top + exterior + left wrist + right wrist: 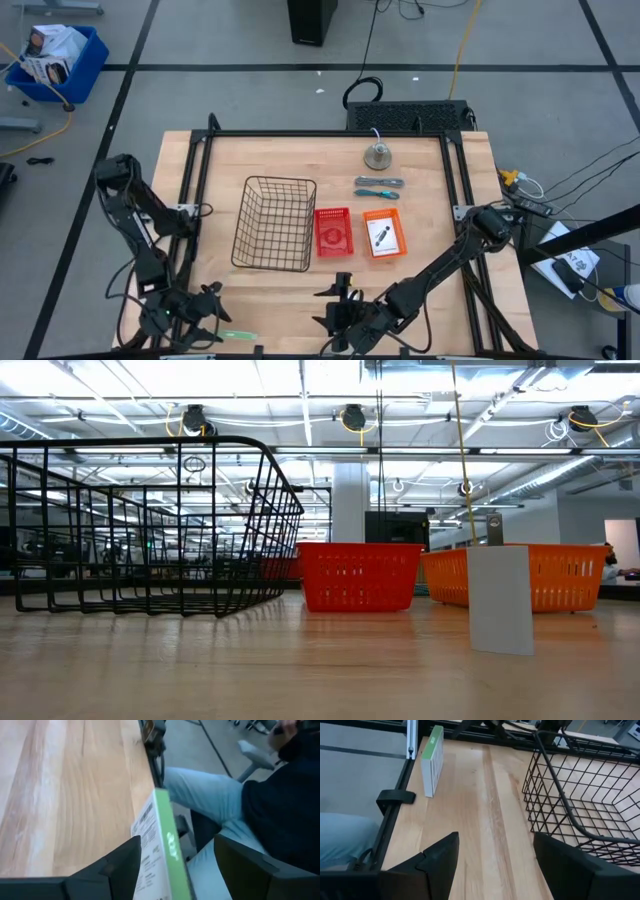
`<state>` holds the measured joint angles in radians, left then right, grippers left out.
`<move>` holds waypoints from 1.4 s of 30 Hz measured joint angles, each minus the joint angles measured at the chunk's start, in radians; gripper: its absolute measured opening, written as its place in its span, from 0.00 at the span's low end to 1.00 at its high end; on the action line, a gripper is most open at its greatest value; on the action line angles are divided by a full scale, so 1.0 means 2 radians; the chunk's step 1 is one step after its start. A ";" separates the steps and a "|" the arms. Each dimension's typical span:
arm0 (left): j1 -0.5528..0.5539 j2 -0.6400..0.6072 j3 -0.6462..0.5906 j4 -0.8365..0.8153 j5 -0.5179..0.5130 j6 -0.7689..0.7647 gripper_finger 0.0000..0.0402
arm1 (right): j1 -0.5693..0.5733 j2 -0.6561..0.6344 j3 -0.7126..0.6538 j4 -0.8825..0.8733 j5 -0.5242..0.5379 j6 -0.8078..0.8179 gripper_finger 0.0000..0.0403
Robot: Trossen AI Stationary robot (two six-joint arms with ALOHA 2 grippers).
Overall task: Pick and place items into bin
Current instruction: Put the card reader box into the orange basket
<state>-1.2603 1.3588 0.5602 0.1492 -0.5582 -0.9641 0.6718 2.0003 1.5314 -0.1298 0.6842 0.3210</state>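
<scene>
Likely a robotics lab or industrial workshop: taped grey concrete floor (200, 40), trailing cables (465, 40), a framed wooden table (300, 290), and open ceiling strip lights (300, 400)

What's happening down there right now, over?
Left gripper open around green-edged box at table edge. Right gripper open, empty, beside wire basket. Nothing blocking.

A black wire basket (274, 224) sits mid-table, a green-edged white strip (238, 335) stands on its long edge at its 7 o'clock, and two blue-grey tools (379, 187) lie side by side at its 2 o'clock.
</scene>
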 joint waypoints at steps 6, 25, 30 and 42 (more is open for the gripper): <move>0.000 0.023 0.000 0.005 0.003 -0.014 0.64 | -0.005 0.000 0.000 0.000 0.000 0.000 0.62; 0.023 0.080 0.000 0.004 0.034 -0.056 0.52 | -0.006 0.000 0.000 0.000 0.000 0.002 0.62; 0.025 0.079 0.000 0.007 0.034 -0.056 0.25 | -0.006 0.000 0.000 0.002 0.000 0.004 0.62; 0.063 0.079 0.000 0.044 -0.007 -0.013 0.16 | -0.006 0.000 -0.007 0.035 -0.001 0.006 0.62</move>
<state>-1.1334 1.5169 0.5606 0.2369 -0.5724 -0.9902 0.6601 1.9995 1.5181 -0.0602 0.6812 0.3331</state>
